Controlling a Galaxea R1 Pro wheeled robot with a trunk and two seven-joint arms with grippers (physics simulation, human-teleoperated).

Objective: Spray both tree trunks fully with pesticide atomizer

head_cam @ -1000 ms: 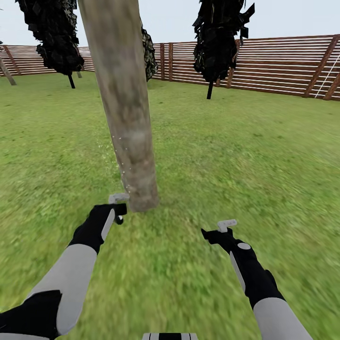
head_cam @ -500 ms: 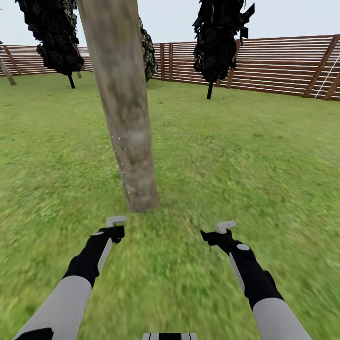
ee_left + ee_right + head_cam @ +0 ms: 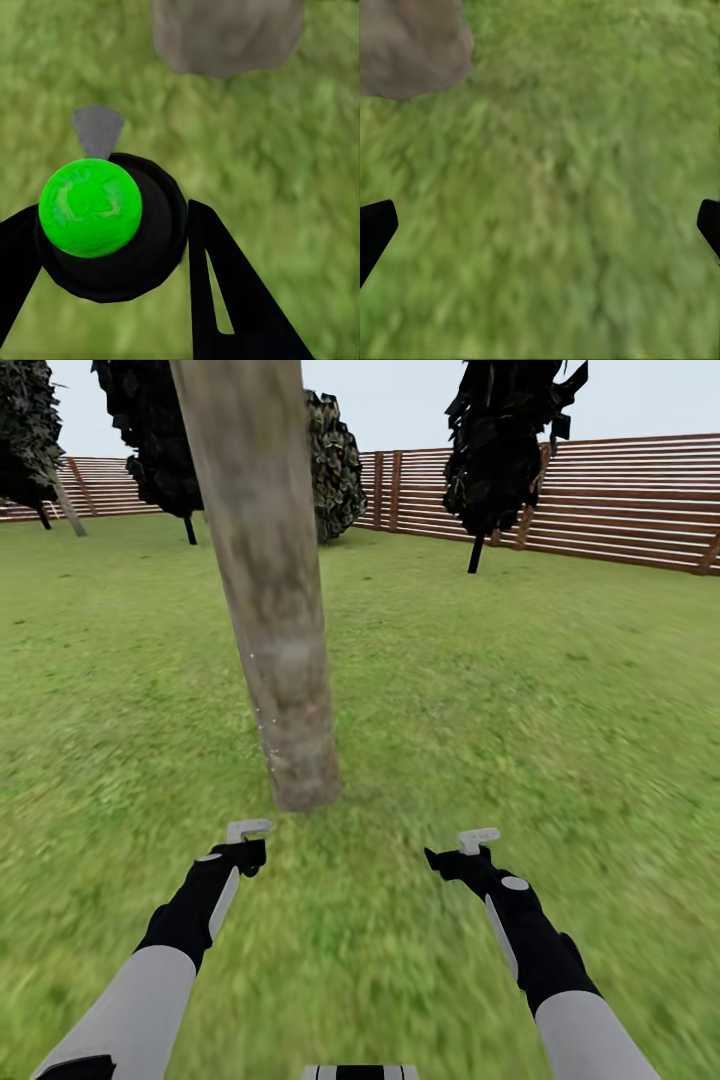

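The left gripper clamps the pesticide atomizer, centre-left of the wrist frame; the right gripper gapes empty. Tree trunk stands upper-centre. I'd aim higher (few specks show there).

The left hand grips the pesticide atomizer between its black fingers, the sprayer's bright green dot and grey head facing the camera, above the lawn near the tree trunk base.
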